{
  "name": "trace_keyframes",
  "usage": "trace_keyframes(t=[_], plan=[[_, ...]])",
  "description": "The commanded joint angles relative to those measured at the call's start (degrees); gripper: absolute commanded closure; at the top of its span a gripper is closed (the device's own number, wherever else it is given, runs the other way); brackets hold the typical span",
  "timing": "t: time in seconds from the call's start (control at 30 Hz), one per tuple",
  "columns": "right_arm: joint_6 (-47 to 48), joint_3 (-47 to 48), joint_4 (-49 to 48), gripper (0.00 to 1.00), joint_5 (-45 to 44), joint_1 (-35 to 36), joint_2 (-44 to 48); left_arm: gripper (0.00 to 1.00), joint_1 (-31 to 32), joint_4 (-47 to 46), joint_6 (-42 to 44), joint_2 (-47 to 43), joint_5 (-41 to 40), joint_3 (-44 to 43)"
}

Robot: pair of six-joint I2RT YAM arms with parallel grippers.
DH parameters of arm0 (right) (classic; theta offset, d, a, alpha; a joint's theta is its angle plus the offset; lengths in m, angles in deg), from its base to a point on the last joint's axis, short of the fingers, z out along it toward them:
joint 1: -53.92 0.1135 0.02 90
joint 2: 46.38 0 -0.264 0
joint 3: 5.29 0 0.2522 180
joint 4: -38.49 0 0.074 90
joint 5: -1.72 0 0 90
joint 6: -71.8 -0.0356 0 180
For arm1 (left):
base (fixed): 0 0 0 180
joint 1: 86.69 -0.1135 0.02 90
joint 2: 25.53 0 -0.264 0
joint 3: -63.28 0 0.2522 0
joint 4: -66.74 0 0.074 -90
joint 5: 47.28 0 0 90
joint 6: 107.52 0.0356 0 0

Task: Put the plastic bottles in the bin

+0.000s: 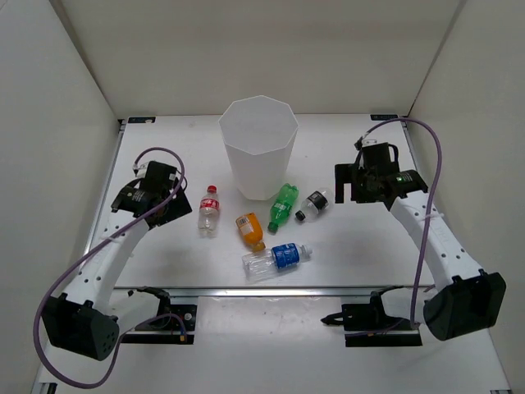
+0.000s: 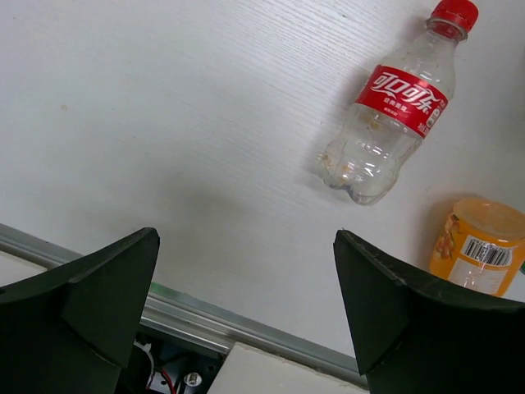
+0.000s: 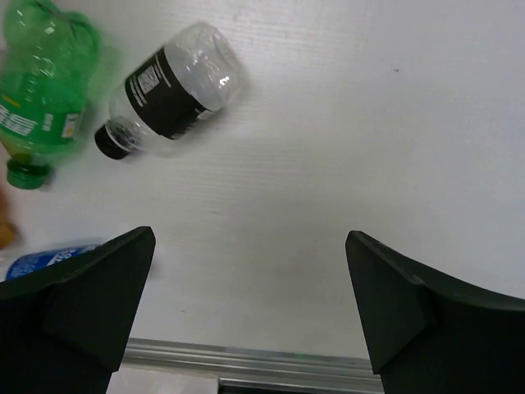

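Note:
The white faceted bin (image 1: 258,148) stands upright at the back centre. Five bottles lie in front of it: red-label (image 1: 209,211), orange (image 1: 250,230), green (image 1: 283,205), black-label (image 1: 315,203) and blue-label (image 1: 277,258). My left gripper (image 1: 174,199) is open and empty, just left of the red-label bottle (image 2: 390,107); the orange bottle (image 2: 480,258) shows at the left wrist view's right edge. My right gripper (image 1: 343,185) is open and empty, just right of the black-label bottle (image 3: 168,103). The green bottle (image 3: 41,90) and blue-label bottle (image 3: 37,263) lie further left.
An aluminium rail (image 1: 271,290) runs along the table's near edge; it also shows in the left wrist view (image 2: 246,328) and the right wrist view (image 3: 246,357). White walls enclose the table on the left, back and right. Purple cables loop off both arms.

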Motion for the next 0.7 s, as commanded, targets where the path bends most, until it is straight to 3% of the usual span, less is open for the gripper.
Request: trace_keyframes(t=[0.0,0.17,0.37,0.53,0.67], plan=[[-3.0,0.5,-4.2,0.01,-2.8,1.7,4.0,0.02,-1.0,-1.8,2.8,-1.1,0.2,-0.2],[-4.8,-4.8,-14.8,0.01,7.9,3.1,6.2,0.01,-0.6,-3.9,5.4,1.2,0.5,1.8],[-15.1,-8.2,-22.6,0.01,-0.4,5.8,1.2,0.01,-0.3,-6.2,7.3,0.3,1.9,2.2],[-30.1,-12.0,-28.7,0.01,-9.8,7.2,-3.4,0.01,-0.2,-9.0,7.9,-0.2,4.0,3.6],[-33.3,-11.9,-30.6,0.00,-11.5,8.7,-8.3,0.01,-0.6,-9.5,9.0,1.8,4.2,4.0]])
